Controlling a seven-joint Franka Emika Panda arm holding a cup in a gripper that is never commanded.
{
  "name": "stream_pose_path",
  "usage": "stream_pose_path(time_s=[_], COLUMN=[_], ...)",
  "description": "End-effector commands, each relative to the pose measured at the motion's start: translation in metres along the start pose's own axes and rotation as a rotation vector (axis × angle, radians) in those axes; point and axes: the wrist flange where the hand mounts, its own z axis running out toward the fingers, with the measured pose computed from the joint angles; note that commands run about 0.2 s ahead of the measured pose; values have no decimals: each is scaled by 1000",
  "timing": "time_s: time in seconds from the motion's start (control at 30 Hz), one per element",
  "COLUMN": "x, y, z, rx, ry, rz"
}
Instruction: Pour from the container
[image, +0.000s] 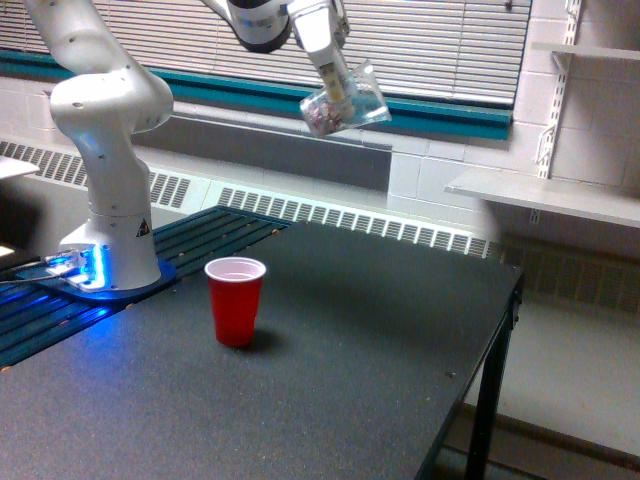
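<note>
**Desk:** Where does the clear cup (345, 100) sit, and what holds it?

**Photographer:** High above the black table (380, 330), in front of the window blinds (440, 45), clamped in the gripper (333, 88) of the white robot arm (105, 120). It is tilted, its mouth toward the exterior view's right, pinkish bits gathered at its lower end. The red cup (235, 300) stands upright on the table below, toward the exterior view's left and well apart from the clear cup.

**Desk:** What could go wrong?

**Photographer:** My judgement: the clear cup is not over the red cup, so more tipping here would likely scatter the bits on the table or past its edge. A pour from this height could also bounce pieces out, or knock over the light red cup. Held by its wall, the thin clear cup might flex or slip.

**Desk:** Anything unclear?

**Photographer:** The top of the arm runs out of the picture. The jaws close around the clear cup, though the fingertips blur into it. What the bits are, I cannot tell, nor whether the red cup holds anything.
</note>
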Motion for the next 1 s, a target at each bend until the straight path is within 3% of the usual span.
stream_pose_path(time_s=[0.03,1.0], x=[-11,-50], y=[8,61], z=[2,18], rx=[-32,-245], ry=[-32,-167], rz=[50,200])
